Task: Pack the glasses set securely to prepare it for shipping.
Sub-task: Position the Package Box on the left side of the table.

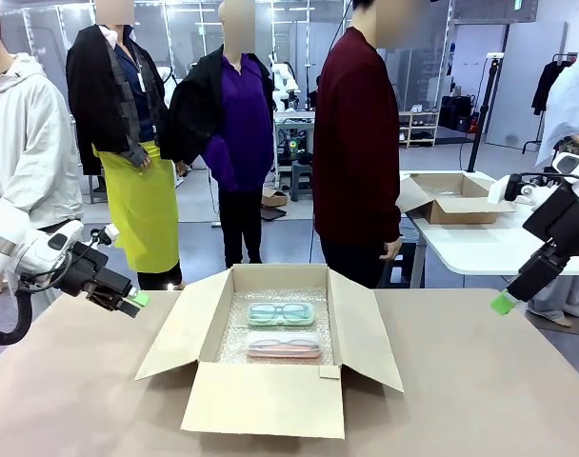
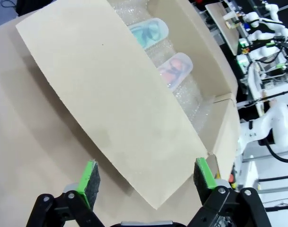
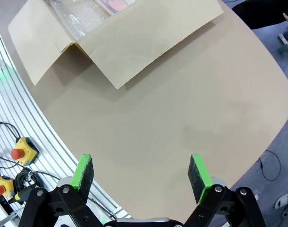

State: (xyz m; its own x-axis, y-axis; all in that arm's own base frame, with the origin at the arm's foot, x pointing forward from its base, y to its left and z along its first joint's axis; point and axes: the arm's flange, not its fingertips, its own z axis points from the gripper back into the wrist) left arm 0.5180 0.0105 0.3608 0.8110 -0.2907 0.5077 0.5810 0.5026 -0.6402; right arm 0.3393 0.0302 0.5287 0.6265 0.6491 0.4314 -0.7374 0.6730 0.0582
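Green pads on the left gripper (image 1: 132,302) stand spread wide with nothing between them. It hangs off the left side of the cardboard box (image 1: 261,400), low over the table (image 1: 480,381). In its wrist view the box's left flap (image 2: 111,99) lies just beyond its fingertips. The right gripper (image 1: 502,303), equally wide open and empty, hovers well off the box's right side, above bare tabletop. All four flaps are folded outward. Inside the box, on bubble wrap (image 1: 234,328), lie the mint-green case (image 1: 281,312), toward the far wall and showing dark frames, and the pale pink case (image 1: 284,345), just beside it toward the near wall. A person in a dark red sweater (image 1: 356,143) stands beyond the box's far flap.
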